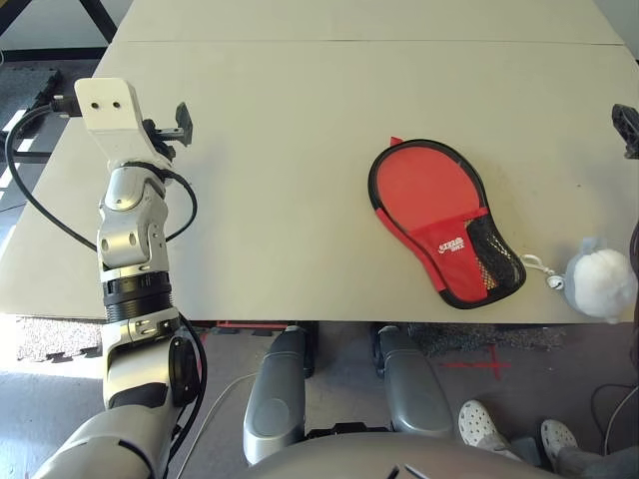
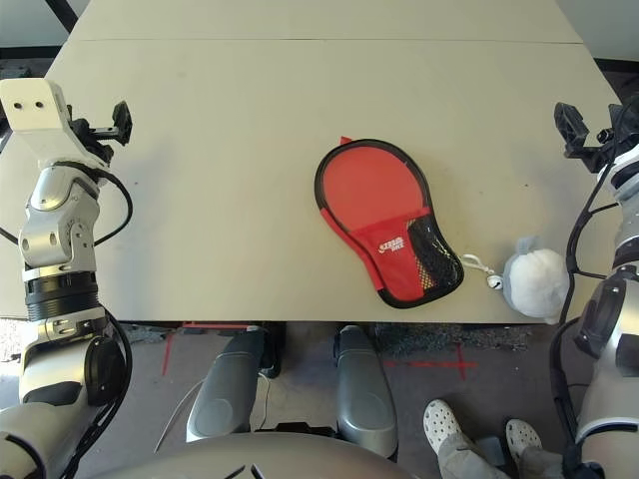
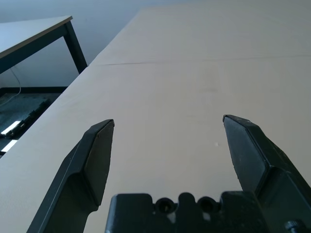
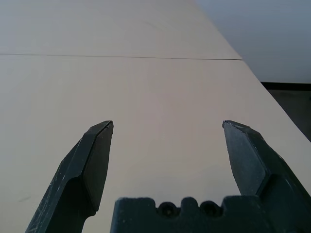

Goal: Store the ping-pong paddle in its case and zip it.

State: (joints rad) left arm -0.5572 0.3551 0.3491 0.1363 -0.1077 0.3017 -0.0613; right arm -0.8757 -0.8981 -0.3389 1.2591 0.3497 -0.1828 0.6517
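One white logo is printed on the case [image 2: 387,221], on the red fabric just beside its black mesh pocket; the letters are too small to read. The case lies flat on the pale beige worktop [image 2: 220,160], right of centre and near the front edge, its round end away from the robot and its narrow end toward the edge, with black zipper edging running around the outline. A white pom-pom charm [image 2: 536,280] rests just past the narrow end, at the worktop's front edge, joined to the case by a short white cord. A thin seam crosses the worktop farther back. Below the front edge are a grey floor with red tape marks [image 2: 439,361] and a person's white shoes [image 1: 484,424]. A second table with dark legs [image 3: 34,34] stands beyond the worktop's left side. The left gripper [image 1: 172,128] is held over the worktop's left edge, well apart from the case, its fingers [image 3: 95,155] spread wide with nothing between them. The right gripper [image 2: 571,122] is held at the right edge, also well apart from the case, its fingers [image 4: 95,160] likewise spread wide over bare worktop.
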